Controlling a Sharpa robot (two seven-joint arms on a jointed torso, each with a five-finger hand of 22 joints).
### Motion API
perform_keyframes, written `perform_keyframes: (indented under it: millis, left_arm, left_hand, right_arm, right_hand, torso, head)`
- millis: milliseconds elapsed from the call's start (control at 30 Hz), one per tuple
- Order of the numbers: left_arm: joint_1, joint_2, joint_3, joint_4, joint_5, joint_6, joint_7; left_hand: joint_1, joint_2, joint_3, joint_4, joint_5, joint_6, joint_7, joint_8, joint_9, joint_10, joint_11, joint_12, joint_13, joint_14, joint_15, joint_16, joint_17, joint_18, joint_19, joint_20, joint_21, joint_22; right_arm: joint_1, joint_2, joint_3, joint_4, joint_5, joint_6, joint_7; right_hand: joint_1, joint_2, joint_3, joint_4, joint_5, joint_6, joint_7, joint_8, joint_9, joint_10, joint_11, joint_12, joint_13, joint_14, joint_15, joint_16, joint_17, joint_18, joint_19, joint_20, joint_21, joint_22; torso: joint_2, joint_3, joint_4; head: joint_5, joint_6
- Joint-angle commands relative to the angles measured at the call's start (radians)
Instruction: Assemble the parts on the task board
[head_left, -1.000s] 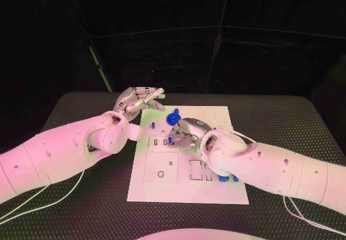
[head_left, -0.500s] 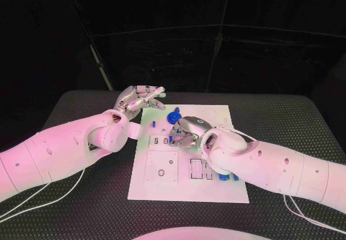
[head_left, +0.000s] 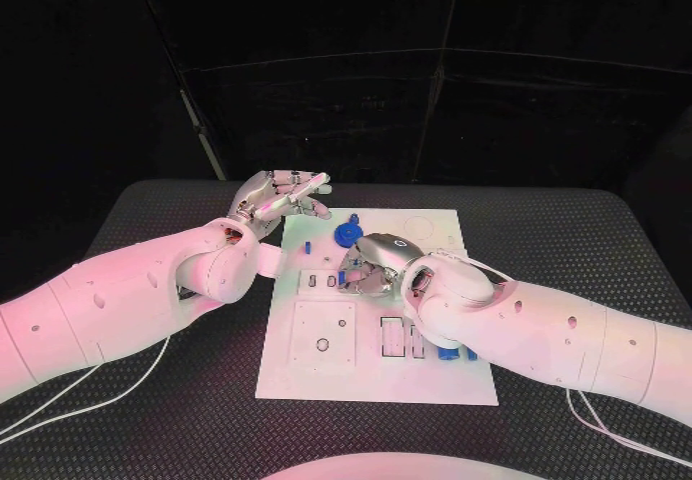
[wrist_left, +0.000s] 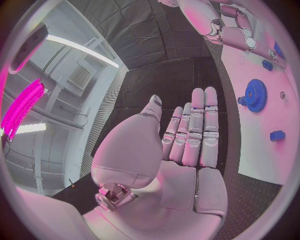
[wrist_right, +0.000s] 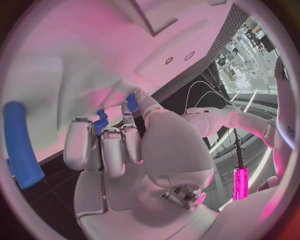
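Dark textured matting covers the table (head_left: 577, 240), and the white task board (head_left: 433, 385) lies flat in its middle, a smooth rectangular plate with square recessed panels and slots. Near its far end lies a round blue toothed gear (head_left: 348, 235), also seen on the board in the left wrist view (wrist_left: 255, 94); more small blue parts (head_left: 459, 355) stand in the slots by the right forearm, which crosses the board's right half and hides part of it. The right hand (head_left: 371, 266) hovers over the board's middle, its fingers (wrist_right: 112, 145) curled around a small blue part (wrist_right: 101, 121) and holding it above the white surface. The left hand (head_left: 281, 200) hovers off the board's far left corner, fingers (wrist_left: 199, 130) straight and side by side, holding nothing.
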Motion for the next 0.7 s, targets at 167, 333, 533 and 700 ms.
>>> perform_keyframes:
  millis: [167, 333, 533, 700]
  left_arm:
    - [0.002, 0.002, 0.001, 0.0, -0.003, 0.013, 0.0]
    - [0.001, 0.002, 0.001, -0.001, -0.003, 0.014, -0.002]
    - [0.001, 0.003, 0.001, -0.002, -0.003, 0.015, -0.003]
    - [0.001, 0.003, 0.001, -0.003, -0.003, 0.016, -0.004]
  left_hand:
    - [-0.003, 0.008, -0.009, -0.001, 0.004, 0.006, 0.002, -0.005, -0.001, 0.006, 0.0, -0.006, -0.001, -0.01, 0.001, -0.005, 0.002, 0.008, -0.009, 0.002, 0.004, 0.001]
    - [-0.003, 0.008, -0.009, -0.001, 0.004, 0.006, 0.002, -0.005, -0.001, 0.006, 0.0, -0.006, -0.001, -0.01, 0.001, -0.005, 0.002, 0.008, -0.009, 0.002, 0.004, 0.001]
    - [-0.003, 0.008, -0.009, -0.001, 0.004, 0.006, 0.002, -0.005, -0.001, 0.006, 0.0, -0.006, -0.001, -0.01, 0.001, -0.005, 0.002, 0.008, -0.009, 0.002, 0.004, 0.001]
    - [-0.002, 0.008, -0.01, -0.002, 0.004, 0.006, 0.002, -0.005, -0.001, 0.006, 0.001, -0.006, -0.001, -0.01, 0.001, -0.005, 0.003, 0.008, -0.01, 0.002, 0.004, 0.001]
  right_arm:
    - [-0.002, 0.001, -0.003, 0.0, -0.011, 0.03, -0.012]
    - [-0.002, 0.001, -0.003, 0.001, -0.011, 0.024, -0.012]
    - [-0.002, 0.002, -0.003, 0.001, -0.01, 0.013, -0.014]
    - [-0.002, 0.003, -0.003, 0.001, -0.007, -0.002, -0.017]
  right_hand:
    - [-0.003, -0.015, -0.004, -0.002, -0.001, -0.012, 0.001, -0.007, -0.001, -0.008, 0.004, -0.005, 0.093, 0.082, 0.008, -0.002, 0.155, -0.012, 0.0, 0.011, -0.005, -0.001]
    - [-0.005, -0.016, -0.005, -0.002, 0.002, -0.013, 0.002, -0.007, -0.001, -0.008, 0.005, -0.006, 0.093, 0.082, 0.009, -0.003, 0.155, -0.012, 0.001, 0.012, -0.005, -0.001]
    - [-0.035, -0.033, -0.019, 0.011, -0.027, -0.028, 0.008, -0.014, -0.002, -0.017, 0.011, -0.013, 0.084, 0.082, 0.015, -0.004, 0.152, -0.012, 0.001, 0.018, -0.005, 0.0]
    - [-0.064, -0.056, -0.049, 0.026, -0.022, -0.07, 0.017, -0.031, -0.005, -0.054, 0.02, -0.046, 0.04, 0.081, 0.022, -0.006, 0.148, -0.012, 0.002, 0.024, -0.006, -0.001]
  torso:
    - [0.0, 0.0002, -0.0012]
    - [0.0, 0.0001, -0.0008]
    - [0.0, -0.0002, -0.0009]
    - [0.0, -0.0003, -0.0011]
  head:
    - [0.0, -0.001]
    - [-0.002, -0.001]
    - [-0.002, -0.001]
    - [-0.003, 0.0]
